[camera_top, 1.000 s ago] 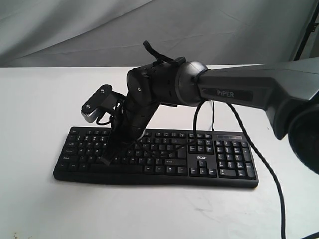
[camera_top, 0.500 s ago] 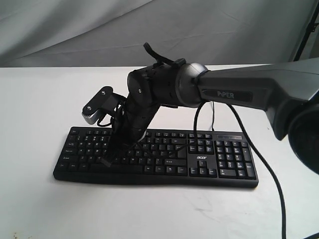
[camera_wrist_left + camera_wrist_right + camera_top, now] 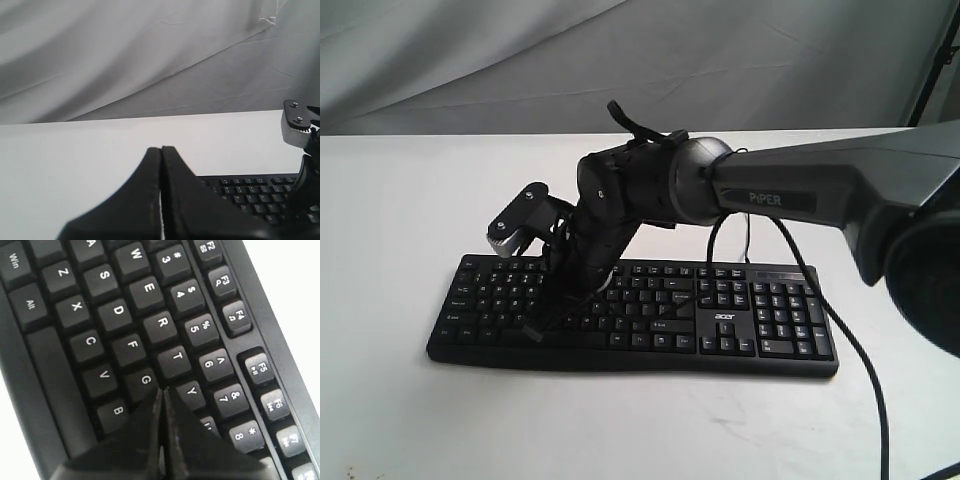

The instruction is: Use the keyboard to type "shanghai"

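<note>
Right pincer (image 3: 161, 390) closed, tip over keyboard (image 3: 150, 295) beside G key (image 3: 144, 380).

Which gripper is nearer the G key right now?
Right. The right gripper, shut, has its tip beside the G key; the left gripper is off the keyboard, over the table.

We saw open worktop (image 3: 400, 200) all around the keyboard (image 3: 770, 335); only the right arm (image 3: 820, 190) stretched over its left half.
</note>
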You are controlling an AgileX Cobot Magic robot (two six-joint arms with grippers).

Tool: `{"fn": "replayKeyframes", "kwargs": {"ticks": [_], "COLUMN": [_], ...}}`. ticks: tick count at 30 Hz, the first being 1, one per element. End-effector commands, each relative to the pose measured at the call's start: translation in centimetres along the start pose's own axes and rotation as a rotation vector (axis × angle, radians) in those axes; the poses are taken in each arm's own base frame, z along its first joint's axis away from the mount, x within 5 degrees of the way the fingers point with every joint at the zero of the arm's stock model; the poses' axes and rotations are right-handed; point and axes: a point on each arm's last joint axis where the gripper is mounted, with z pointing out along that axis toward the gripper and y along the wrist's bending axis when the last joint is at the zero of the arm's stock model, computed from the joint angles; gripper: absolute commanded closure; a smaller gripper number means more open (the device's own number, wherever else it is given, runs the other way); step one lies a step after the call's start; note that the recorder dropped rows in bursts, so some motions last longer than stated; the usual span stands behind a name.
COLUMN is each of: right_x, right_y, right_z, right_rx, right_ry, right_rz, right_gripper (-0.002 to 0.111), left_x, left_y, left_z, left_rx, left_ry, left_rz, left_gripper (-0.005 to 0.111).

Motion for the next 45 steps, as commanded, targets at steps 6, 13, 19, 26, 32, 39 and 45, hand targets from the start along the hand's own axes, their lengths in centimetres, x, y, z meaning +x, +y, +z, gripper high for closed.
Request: {"fn": "replayKeyframes", "kwargs": {"ticks": [6, 13, 19, 26, 32, 39, 45], "right_x": [-0.9, -3.4, -6.6, -7.9, -8.2, -8.4, -8.2], "right_y": [-0.5, 0.5, 1.5, 2.2, 2.5, 3.0, 3.1], "right_z": [-1.8, -1.5, 0.3, 1.4, 1.3, 1.3, 1.8], "right_rx": [0.034, 0.032, -0.016, -0.045, -0.046, -0.058, -0.066], "right_ry": [-0.060, -0.125, -0.097, -0.097, -0.112, -0.123, -0.106], "right_rz": [-0.025, -0.072, -0.123, -0.160, -0.173, -0.178, -0.179], "right_gripper": [0.108, 0.108, 0.108, 0.108, 0.108, 0.108, 0.108], "left_x": [0.0, 0.0, 0.0, 0.0, 0.0, 0.0, 0.0], "left_y": [0.0, 0.0, 0.0, 0.0, 0.0, 0.0, 0.0], "left_z": [0.0, 0.0, 0.0, 0.0, 0.0, 0.0, 0.0], "left_rx": [0.007, 0.007, 0.007, 0.007, 0.007, 0.007, 0.007], "left_ry": [-0.007, -0.007, -0.007, -0.007, -0.007, -0.007, -0.007], "left_rz": [-0.002, -0.002, -0.002, -0.002, -0.002, -0.002, -0.002], "left_gripper": [0.107, 0.107, 0.107, 0.107, 0.107, 0.107, 0.107]}}
